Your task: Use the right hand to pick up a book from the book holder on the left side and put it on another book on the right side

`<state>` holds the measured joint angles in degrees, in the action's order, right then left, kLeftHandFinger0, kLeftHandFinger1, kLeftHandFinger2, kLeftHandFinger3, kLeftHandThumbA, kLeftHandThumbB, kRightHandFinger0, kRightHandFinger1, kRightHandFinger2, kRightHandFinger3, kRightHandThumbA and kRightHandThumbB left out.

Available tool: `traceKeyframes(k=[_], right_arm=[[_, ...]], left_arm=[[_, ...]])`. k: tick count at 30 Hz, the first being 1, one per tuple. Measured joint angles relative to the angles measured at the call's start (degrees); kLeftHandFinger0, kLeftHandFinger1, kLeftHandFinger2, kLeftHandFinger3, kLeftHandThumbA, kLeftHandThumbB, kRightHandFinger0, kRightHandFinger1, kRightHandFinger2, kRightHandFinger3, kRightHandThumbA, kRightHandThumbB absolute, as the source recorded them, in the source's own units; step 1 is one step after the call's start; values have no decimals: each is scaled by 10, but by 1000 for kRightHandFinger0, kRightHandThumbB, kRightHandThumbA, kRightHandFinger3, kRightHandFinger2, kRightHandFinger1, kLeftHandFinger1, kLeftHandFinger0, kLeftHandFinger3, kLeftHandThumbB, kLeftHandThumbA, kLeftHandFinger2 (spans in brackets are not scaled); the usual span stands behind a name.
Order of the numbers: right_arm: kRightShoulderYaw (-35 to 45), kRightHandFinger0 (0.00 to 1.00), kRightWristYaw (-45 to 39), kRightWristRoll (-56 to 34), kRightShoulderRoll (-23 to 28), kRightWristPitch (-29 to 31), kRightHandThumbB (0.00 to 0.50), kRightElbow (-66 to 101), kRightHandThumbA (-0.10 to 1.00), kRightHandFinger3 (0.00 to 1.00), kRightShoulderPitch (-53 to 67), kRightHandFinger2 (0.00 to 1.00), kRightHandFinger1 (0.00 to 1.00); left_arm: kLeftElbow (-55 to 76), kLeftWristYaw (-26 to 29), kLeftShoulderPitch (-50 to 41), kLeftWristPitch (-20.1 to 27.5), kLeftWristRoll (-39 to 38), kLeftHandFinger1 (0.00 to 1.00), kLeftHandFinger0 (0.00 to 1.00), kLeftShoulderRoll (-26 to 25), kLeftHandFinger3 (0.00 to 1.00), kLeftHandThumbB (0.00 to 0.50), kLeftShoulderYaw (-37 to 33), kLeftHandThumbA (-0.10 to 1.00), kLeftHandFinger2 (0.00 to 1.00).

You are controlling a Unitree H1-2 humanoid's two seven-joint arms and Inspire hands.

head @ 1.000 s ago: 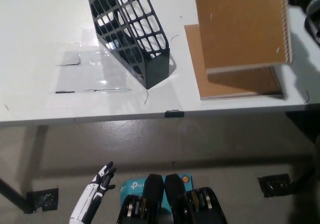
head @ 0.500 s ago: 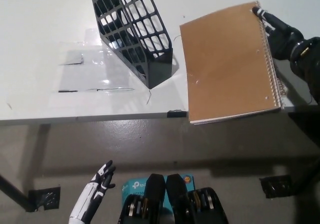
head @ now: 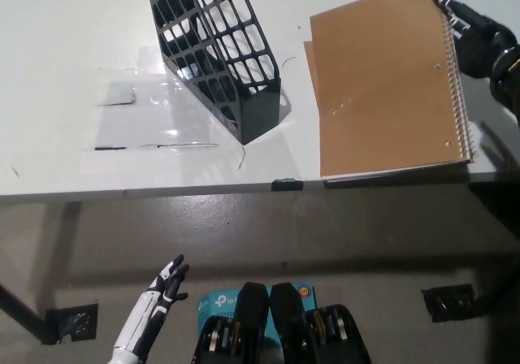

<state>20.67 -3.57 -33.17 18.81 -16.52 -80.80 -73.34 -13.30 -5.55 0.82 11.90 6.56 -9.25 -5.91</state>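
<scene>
**Brown spiral book at right side of tabletop, right robot hand at its corner**

- Tabletop [head: 65, 71]: white, edge running across the middle of the head view.
- Book holder [head: 213, 47]: black mesh, tilted, standing on the tabletop at centre-left; no book visible inside.
- Brown spiral book [head: 386, 84]: held raised and tilted at right, spiral binding along its right edge.
- Second book [head: 308, 51]: underneath, only a thin brown strip showing at the top book's left edge.
- Right robot hand [head: 475, 35]: black, fingers closed on the top book's far right corner.
- Left robot hand [head: 166, 281]: white, below the tabletop at lower left, fingers spread, empty.
</scene>
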Motion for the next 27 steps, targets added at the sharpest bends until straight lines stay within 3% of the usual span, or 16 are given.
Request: traceKeyframes(k=[4,5,6,7,8,9,11,14,17,18,20,26,27], right_arm=[[6,0,4,8,1,0,132,-2,-100,1000,-15,739,168],[7,6,6,9,1,1,193,-3,-100,1000,-20,740,210],[7,0,7,11,1,2,188,-3,-100,1000,-23,668,194],[7,207,8,15,1,6,210,-3,-100,762,-26,819,418],[5,701,9,19,1,11,267,-3,202,1000,-29,1000,1000],[2,1000,9,23,0,15,306,-3,262,1000,-30,1000,1000],[-17,1000,-3,36,-1,23,318,-3,378,1000,-32,1000,1000],[-48,1000,-33,56,-2,29,275,-3,368,1000,-30,1000,1000],[-73,1000,-52,74,-3,47,305,-2,304,1000,-30,1000,1000],[-77,1000,-55,79,-4,52,321,-1,347,1000,-31,1000,1000],[-86,1000,-58,86,-5,60,308,-1,430,1000,-31,1000,1000],[-129,1000,-66,127,-8,98,283,0,485,1000,-30,1000,1000],[-132,1000,-65,133,-8,106,290,0,535,1000,-29,1000,1000]], left_arm=[[0,0,0,0,0,1000,868,0,1000,172,0,986,1000],[0,0,0,0,0,1000,870,0,1000,172,1,987,1000],[0,0,0,0,0,1000,873,0,1000,172,1,988,1000],[0,0,0,0,0,1000,880,0,1000,178,1,991,1000],[0,0,0,0,0,1000,880,0,1000,177,1,992,1000],[0,0,0,0,0,1000,880,0,1000,176,1,992,1000],[0,0,0,0,0,1000,882,0,1000,181,1,996,1000],[0,0,-2,0,0,1000,881,0,1000,184,1,1000,1000],[1,0,-4,0,0,1000,881,0,1000,174,1,1000,1000],[1,0,-4,0,0,998,876,0,1000,166,1,1000,1000],[2,0,-4,0,0,992,868,0,1000,169,1,1000,1000],[3,0,-6,0,0,998,871,0,1000,175,2,1000,1000],[3,0,-7,0,-1,998,872,0,1000,176,2,998,1000]])
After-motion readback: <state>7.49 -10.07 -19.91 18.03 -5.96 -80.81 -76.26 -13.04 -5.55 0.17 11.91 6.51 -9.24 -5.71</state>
